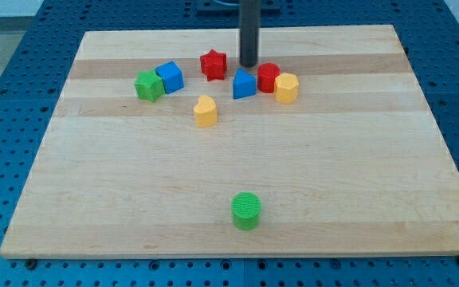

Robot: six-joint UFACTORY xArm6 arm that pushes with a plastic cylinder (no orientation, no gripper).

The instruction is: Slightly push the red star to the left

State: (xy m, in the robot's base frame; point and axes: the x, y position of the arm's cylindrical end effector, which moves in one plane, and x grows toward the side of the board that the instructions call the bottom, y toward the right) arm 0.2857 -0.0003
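The red star (213,64) lies near the view's top centre of the wooden board (237,183). My tip (248,64) stands just to the star's right, a small gap apart, and just above the blue triangular block (244,84). A red cylinder (268,76) sits right of the tip, with a yellow hexagonal block (286,88) touching it on its right.
A blue cube (170,76) and a green star-like block (148,85) sit together left of the red star. A yellow heart-shaped block (205,111) lies below them. A green cylinder (246,210) stands alone near the board's bottom edge.
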